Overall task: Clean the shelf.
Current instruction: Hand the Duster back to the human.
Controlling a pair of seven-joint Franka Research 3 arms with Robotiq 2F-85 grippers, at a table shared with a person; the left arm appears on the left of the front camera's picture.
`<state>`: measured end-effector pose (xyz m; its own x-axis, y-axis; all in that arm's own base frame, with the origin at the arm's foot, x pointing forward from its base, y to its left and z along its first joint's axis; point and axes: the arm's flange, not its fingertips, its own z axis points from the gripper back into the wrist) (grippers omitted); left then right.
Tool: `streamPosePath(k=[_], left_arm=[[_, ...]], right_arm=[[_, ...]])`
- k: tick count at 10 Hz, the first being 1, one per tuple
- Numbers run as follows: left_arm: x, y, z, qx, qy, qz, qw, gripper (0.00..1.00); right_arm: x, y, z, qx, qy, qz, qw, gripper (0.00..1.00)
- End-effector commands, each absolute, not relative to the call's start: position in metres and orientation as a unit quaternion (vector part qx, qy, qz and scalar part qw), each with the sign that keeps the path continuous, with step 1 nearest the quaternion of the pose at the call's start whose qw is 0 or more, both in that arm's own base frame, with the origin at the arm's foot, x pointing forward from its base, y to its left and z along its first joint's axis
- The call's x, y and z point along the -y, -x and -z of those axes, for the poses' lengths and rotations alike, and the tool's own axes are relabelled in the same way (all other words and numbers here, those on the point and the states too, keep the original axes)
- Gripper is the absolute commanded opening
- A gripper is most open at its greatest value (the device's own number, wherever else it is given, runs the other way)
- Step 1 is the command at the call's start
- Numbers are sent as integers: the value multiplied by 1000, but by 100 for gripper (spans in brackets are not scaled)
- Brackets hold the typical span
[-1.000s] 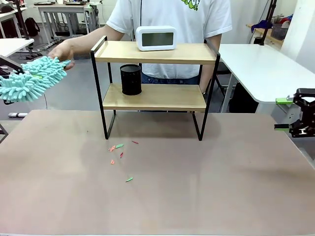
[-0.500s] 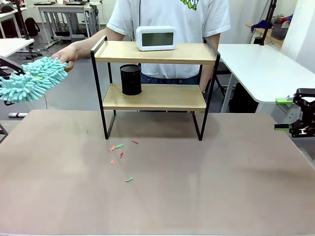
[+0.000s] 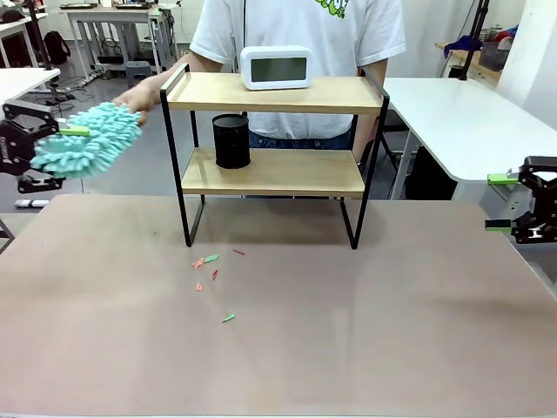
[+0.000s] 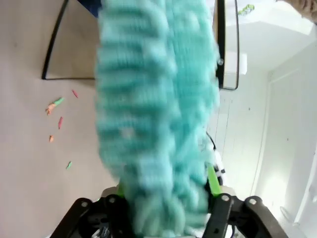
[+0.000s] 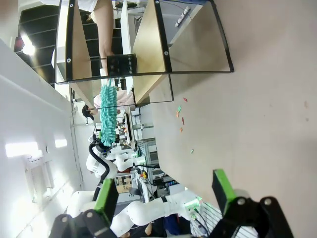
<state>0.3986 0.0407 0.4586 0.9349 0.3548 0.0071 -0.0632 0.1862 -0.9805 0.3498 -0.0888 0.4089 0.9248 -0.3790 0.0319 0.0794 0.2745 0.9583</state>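
Landmark for all entries: the shelf (image 3: 273, 148), standing at the far middle of the surface (image 3: 278, 348), directly in front of the person.

1. Left gripper (image 3: 54, 144), well left of the shelf, raised to about its upper board. Jaws part open around the base of a turquoise fluffy duster (image 3: 87, 139), head aimed at the shelf's left rail.
2. Person's hand (image 3: 139, 90), just left of the shelf's upper rail, beside the duster tip. Contact cannot be told.
3. Black mesh cup (image 3: 231, 141), left part of the lower board. An obstacle for any wipe there.
4. White digital clock (image 3: 276, 67), middle of the top board, toward its back. Stands in the duster's likely path.
5. Red and green scraps (image 3: 211, 270), on the surface before the shelf's left foot.
6. Right gripper (image 3: 520, 202), well right of the shelf, off the surface's edge. Jaws wide apart, holding nothing; judged parked clear.
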Motion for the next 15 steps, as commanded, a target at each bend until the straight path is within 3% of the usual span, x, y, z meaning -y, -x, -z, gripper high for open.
streamPosePath(k=[1,4,6,7,15], left_arm=[[-22,-406,-437,95,628,-78,769,100],[19,-426,-388,21,649,-22,760,100],[34,-436,-373,-14,655,-49,754,100],[31,-417,-381,17,644,-36,764,100],[31,-417,-381,17,644,-36,764,100]], right_arm=[[88,-349,-409,136,-591,138,783,100],[88,-349,-409,136,-591,138,783,100],[88,-349,-409,136,-591,138,783,100],[88,-349,-409,136,-591,138,783,100],[88,-349,-409,136,-591,138,783,100]])
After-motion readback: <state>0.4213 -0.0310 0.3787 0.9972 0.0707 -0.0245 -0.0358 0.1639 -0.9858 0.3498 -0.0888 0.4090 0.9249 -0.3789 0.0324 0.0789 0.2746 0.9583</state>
